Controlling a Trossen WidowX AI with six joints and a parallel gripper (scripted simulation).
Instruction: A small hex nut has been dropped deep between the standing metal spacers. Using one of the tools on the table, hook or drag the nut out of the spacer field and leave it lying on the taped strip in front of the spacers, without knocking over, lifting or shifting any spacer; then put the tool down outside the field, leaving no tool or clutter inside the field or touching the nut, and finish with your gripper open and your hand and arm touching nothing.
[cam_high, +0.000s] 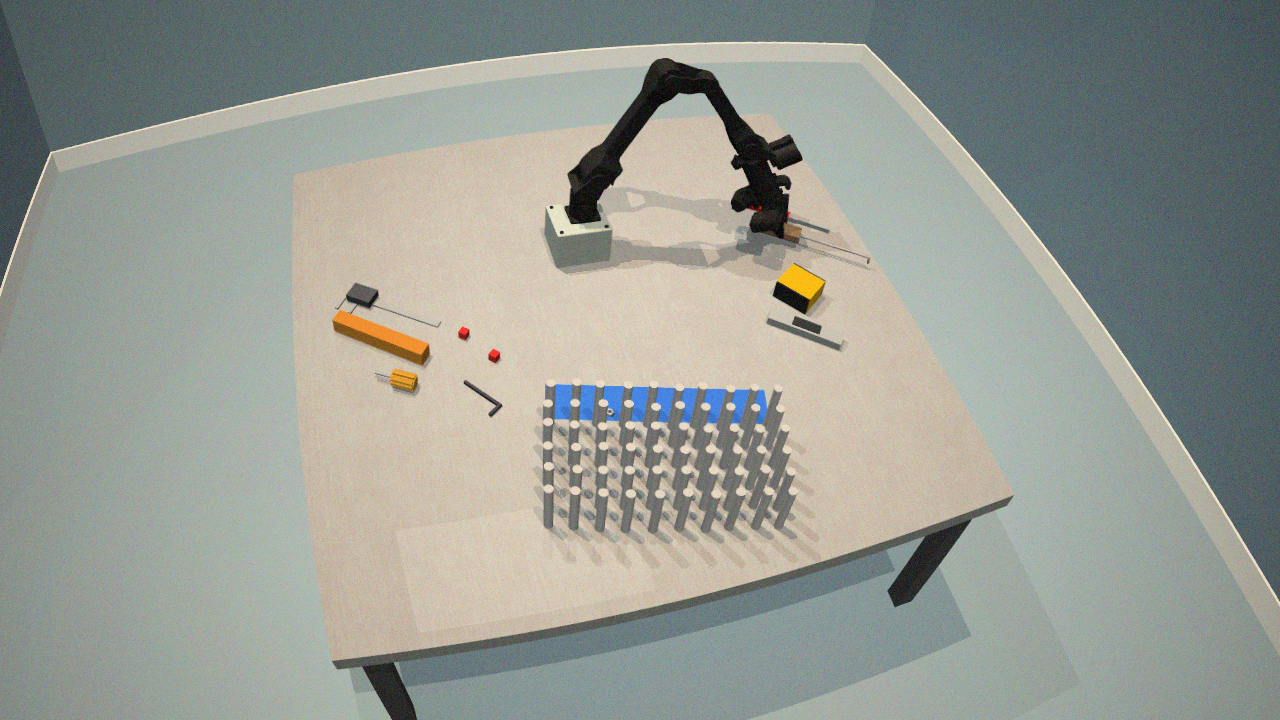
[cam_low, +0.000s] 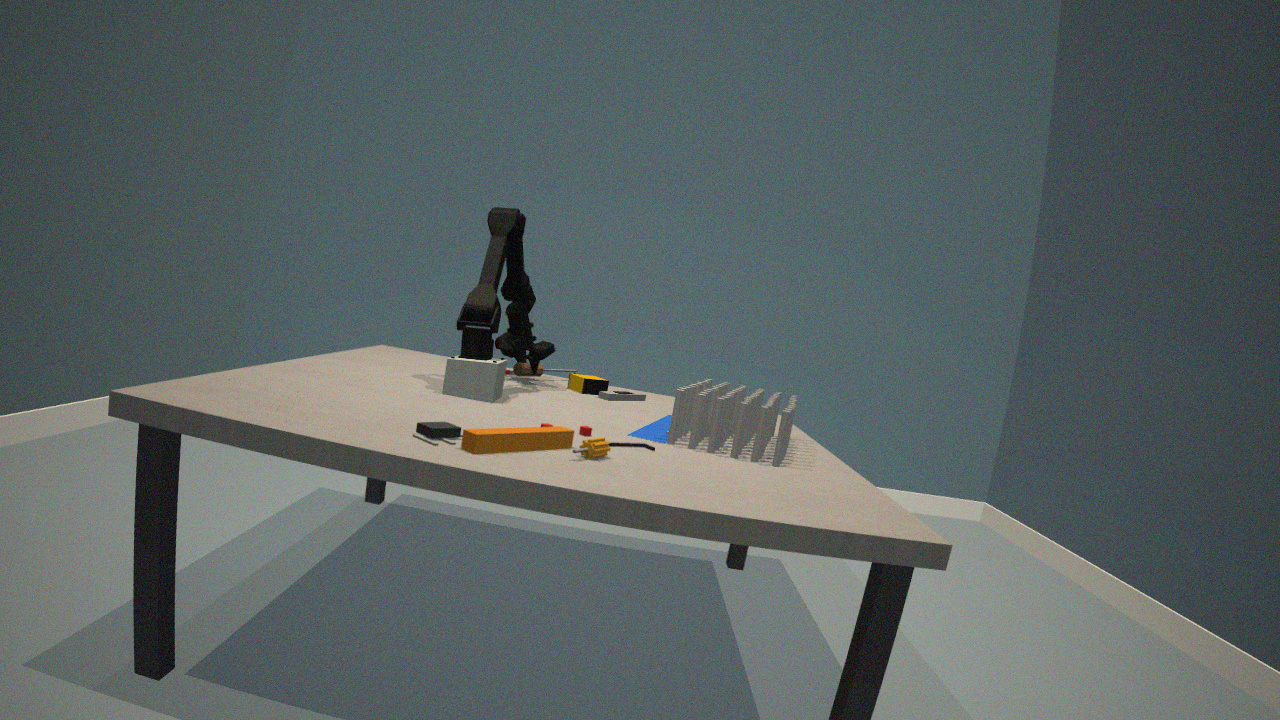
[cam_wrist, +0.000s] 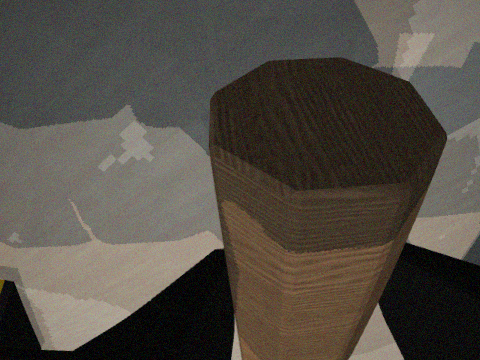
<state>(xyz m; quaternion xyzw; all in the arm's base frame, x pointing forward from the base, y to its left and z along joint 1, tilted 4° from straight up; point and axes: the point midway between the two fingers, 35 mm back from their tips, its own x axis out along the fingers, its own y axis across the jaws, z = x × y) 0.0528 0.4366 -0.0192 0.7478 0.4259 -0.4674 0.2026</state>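
Note:
The small hex nut (cam_high: 609, 411) lies on the blue taped strip (cam_high: 744, 402) (cam_low: 651, 430), seen between spacer tops. The grey metal spacers (cam_high: 656, 514) (cam_low: 738, 429) stand upright in rows. My gripper (cam_high: 784, 231) (cam_low: 533, 368) (cam_wrist: 300, 259) is shut on the brown wooden handle (cam_high: 792, 233) (cam_low: 522, 368) (cam_wrist: 300, 280) of a hook tool, at the far right of the table, away from the field. Its thin rod (cam_high: 836, 248) points right and ends in a small hook. The handle is low over the table; I cannot tell whether it touches.
A red-handled tool's grey shaft (cam_high: 812, 223) lies beside my gripper. A yellow-black block (cam_high: 799, 284) (cam_low: 588, 384) and grey bar (cam_high: 778, 322) lie nearer the field. At left are a black-handled wire tool (cam_high: 362, 293), an orange bar (cam_high: 381, 336), a yellow-handled tool (cam_high: 403, 379), a black hex key (cam_high: 481, 393) and red cubes (cam_high: 463, 333).

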